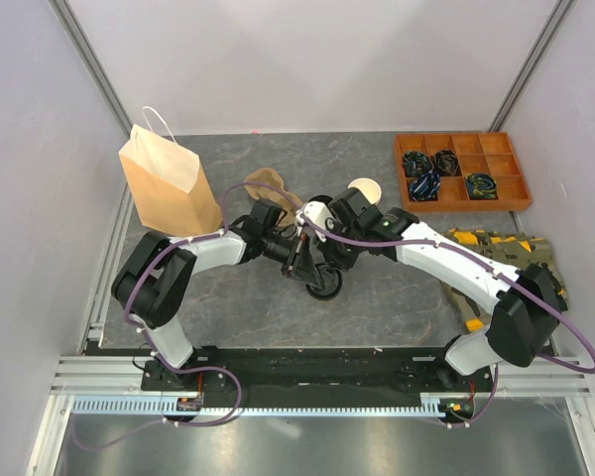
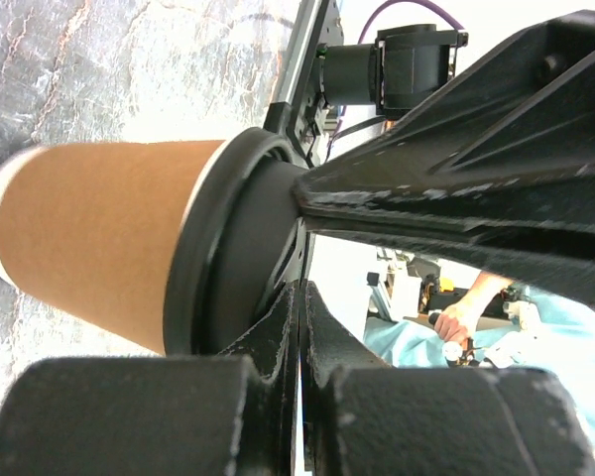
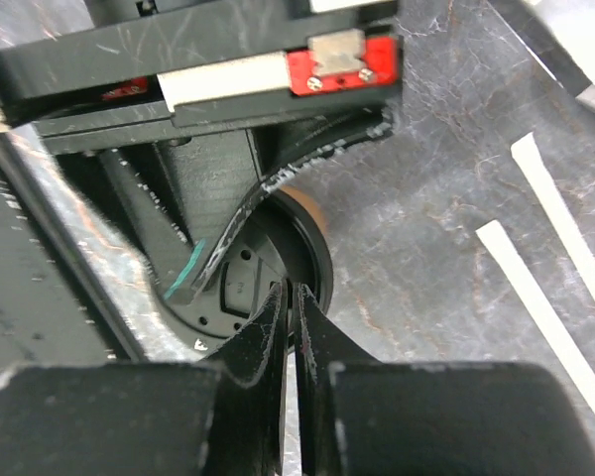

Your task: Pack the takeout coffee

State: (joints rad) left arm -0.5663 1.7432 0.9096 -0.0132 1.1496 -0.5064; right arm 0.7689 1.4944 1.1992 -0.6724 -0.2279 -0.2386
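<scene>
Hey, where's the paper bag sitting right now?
In the top view, the paper bag stands upright at the far left of the table, with the brown cup carrier just to its right.

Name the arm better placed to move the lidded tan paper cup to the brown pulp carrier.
Left, probably: left claw beside the cup, carrier close behind; right claw faces the black lid.
</scene>
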